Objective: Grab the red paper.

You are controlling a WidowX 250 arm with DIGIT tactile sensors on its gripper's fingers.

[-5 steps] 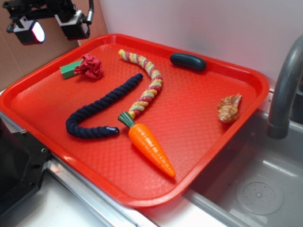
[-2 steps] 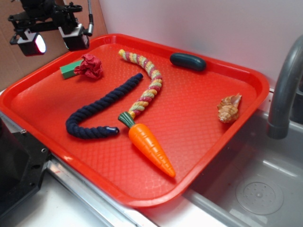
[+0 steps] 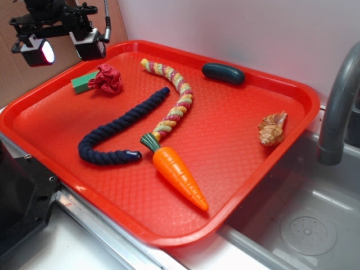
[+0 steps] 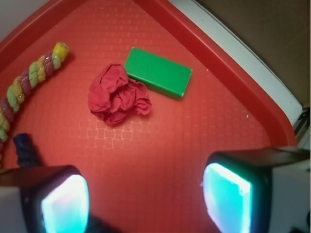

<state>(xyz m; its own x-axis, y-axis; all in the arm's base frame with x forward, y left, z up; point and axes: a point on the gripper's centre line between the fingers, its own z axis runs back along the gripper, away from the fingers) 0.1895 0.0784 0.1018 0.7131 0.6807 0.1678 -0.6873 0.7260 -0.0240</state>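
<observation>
The red paper (image 3: 106, 79) (image 4: 116, 95) is a small dark red crumpled ball lying at the tray's far left corner, touching a green block (image 3: 84, 82) (image 4: 158, 72). My gripper (image 3: 63, 48) (image 4: 146, 199) hangs in the air above and to the left of the paper, open, with nothing between its fingers. In the wrist view the paper lies ahead of the two glowing pads (image 4: 227, 196), with bare tray floor between them.
The orange-red tray (image 3: 253, 169) also holds a dark blue rope (image 3: 119, 130), a multicoloured braided rope (image 3: 173, 100), a plastic carrot (image 3: 180, 177), a dark green cucumber-like piece (image 3: 223, 73) and a shell (image 3: 272, 129). A grey faucet (image 3: 337, 107) and sink lie to the right.
The gripper dropped slightly and shifted a little between a second ago and 0.4 s ago; it has held still since. Nothing on the tray moved.
</observation>
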